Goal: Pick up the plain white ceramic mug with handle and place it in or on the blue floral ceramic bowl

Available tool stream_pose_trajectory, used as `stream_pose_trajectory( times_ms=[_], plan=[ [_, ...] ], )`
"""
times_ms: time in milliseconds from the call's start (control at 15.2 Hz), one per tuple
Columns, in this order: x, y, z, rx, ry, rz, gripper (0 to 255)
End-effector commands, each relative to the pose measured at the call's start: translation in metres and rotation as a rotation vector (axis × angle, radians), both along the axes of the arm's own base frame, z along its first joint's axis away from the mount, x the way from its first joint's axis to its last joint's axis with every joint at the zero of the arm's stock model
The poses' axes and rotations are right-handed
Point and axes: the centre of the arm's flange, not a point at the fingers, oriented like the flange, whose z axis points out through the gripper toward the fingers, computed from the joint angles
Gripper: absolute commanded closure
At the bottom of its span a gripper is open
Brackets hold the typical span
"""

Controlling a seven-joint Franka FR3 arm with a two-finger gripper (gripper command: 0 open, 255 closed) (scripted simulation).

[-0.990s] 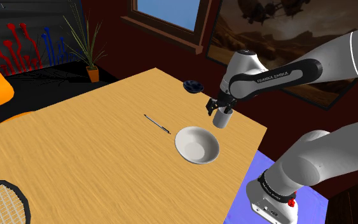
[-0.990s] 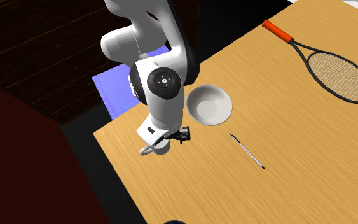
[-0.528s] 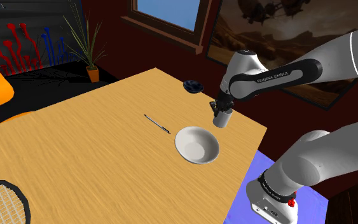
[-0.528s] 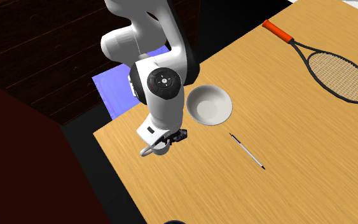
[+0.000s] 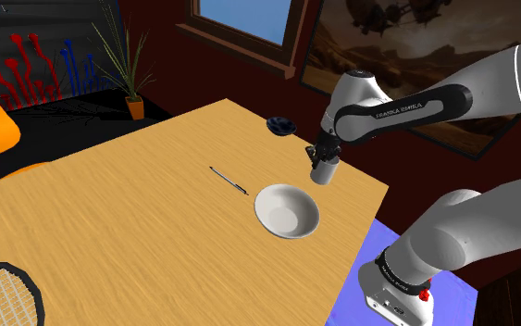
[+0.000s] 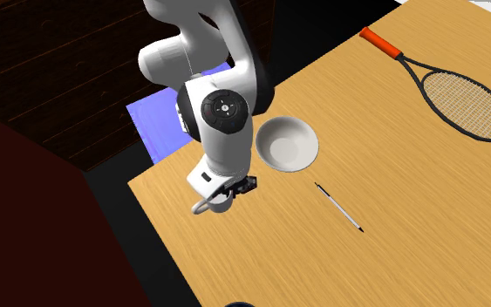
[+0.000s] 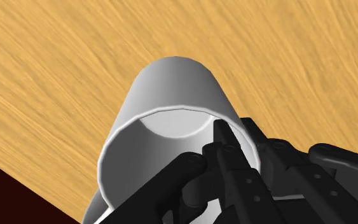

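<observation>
Near the tabletop [image 5: 110, 222] edge closest to the stand, the white mug [image 5: 322, 172] stands upright under the end effector [image 5: 324, 155]. The end effector is clenched on the mug: in the wrist view one finger [image 7: 225, 143] sits inside the rim and the other lies outside the wall, pinching the wall between them. The handle [image 6: 200, 207] points away from the fingers, toward the tabletop edge. Whether the mug's base has cleared the tabletop cannot be told.

Step in hand: the grasp appears complete and the lift is at or near its start.

Two bowls are present. A plain white bowl [image 5: 287, 210] lies just beside the mug. A small dark blue bowl [image 5: 280, 124] sits at the far edge of the tabletop, apart from both. By colour, the dark blue bowl is judged to be the target.

Next move, as judged:
1. Raise the mug straight up until it is clear of the tabletop.
2. Carry it toward the dark blue bowl, away from the white bowl and the pen [image 5: 229, 181].
3. Keep the mug upright, since a one-wall rim pinch may let it swing.
4. Centre it over the bowl before lowering.
</observation>
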Motion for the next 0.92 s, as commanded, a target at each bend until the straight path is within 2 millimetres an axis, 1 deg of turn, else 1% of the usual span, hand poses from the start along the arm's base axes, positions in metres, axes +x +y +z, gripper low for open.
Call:
stream_pose_trajectory(
  times_ms=[0,858],
  plan=[
    [0.0,0.0,0.009,0.0,0.0,0.0,255],
    [0.0,0.0,0.078,0.0,0.0,0.0,255]
  ],
)
